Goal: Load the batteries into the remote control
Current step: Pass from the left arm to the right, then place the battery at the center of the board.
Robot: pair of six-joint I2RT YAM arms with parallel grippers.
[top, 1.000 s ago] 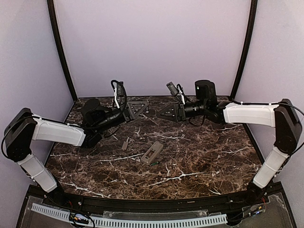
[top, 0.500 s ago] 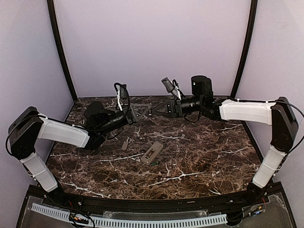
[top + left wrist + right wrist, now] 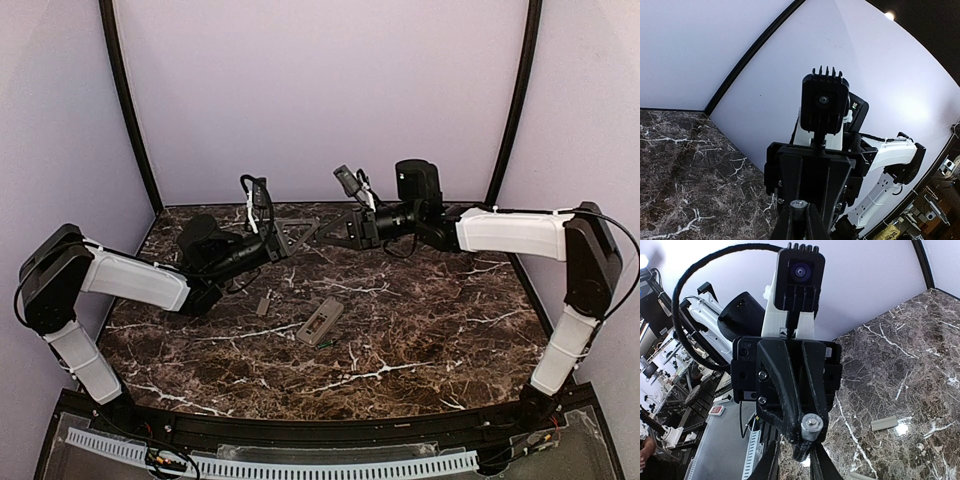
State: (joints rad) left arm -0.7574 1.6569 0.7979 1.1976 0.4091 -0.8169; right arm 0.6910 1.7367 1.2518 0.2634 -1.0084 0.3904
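Remote control (image 3: 320, 322) on dark veined marble tabletop (image 3: 440, 330); lilac walls (image 3: 320, 90)

Arms raised, shut left tool (image 3: 308, 228) tip-to-tip with right tool (image 3: 332, 231).

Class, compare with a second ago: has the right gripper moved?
Yes. Against the remote, which has stayed put, the right gripper has shifted left and slightly up in the top view.

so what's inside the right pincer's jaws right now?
One battery, silver cap up, between the right pincer's spread fingers. Right behind it sit the left pincer's closed tips; the battery covers their contact, so who grips it is unclear.
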